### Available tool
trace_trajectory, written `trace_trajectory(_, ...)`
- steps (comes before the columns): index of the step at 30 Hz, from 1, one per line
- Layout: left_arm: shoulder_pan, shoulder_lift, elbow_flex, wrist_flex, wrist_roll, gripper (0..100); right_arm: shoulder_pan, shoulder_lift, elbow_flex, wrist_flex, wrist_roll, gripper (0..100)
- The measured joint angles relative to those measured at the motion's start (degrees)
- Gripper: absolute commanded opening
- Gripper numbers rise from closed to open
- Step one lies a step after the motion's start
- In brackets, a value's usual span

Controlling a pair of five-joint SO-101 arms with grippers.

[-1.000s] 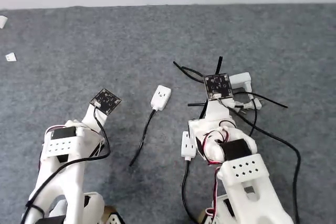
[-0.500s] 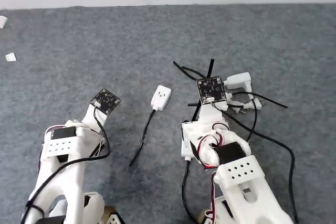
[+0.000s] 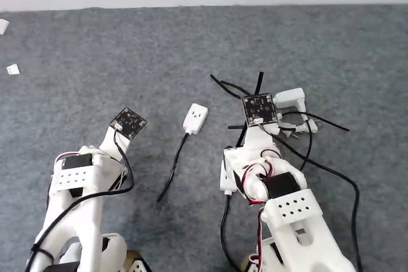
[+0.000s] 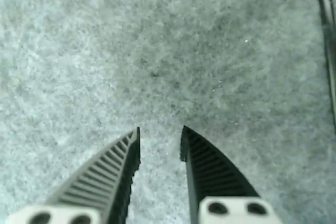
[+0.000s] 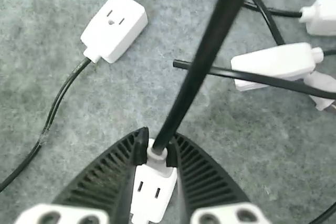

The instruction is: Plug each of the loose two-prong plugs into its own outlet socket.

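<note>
Grey napped surface (image 3: 95,49): right claw (image 5: 157,136) is clamping a white plug; left claw (image 4: 160,129) is hanging parted.

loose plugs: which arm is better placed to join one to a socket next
Right. The right pincer grips a plug, loose plugs lying close by; the left pincer hangs open over bare carpet.

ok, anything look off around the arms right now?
Yes. Thin black cords lie tangled, crossing over the white plastic plugs just beyond the right hand. That hand is shut on a white plug, above a two-slot socket. The plug's thick black cord sticks up across the wrist view.
</note>
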Motion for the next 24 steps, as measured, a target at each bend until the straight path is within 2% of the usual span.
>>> trace_trajectory(24, 0.0, 0.0, 0.0, 0.0, 0.0, 11, 0.0, 0.0, 1.9, -4.0, 5.4, 0.8)
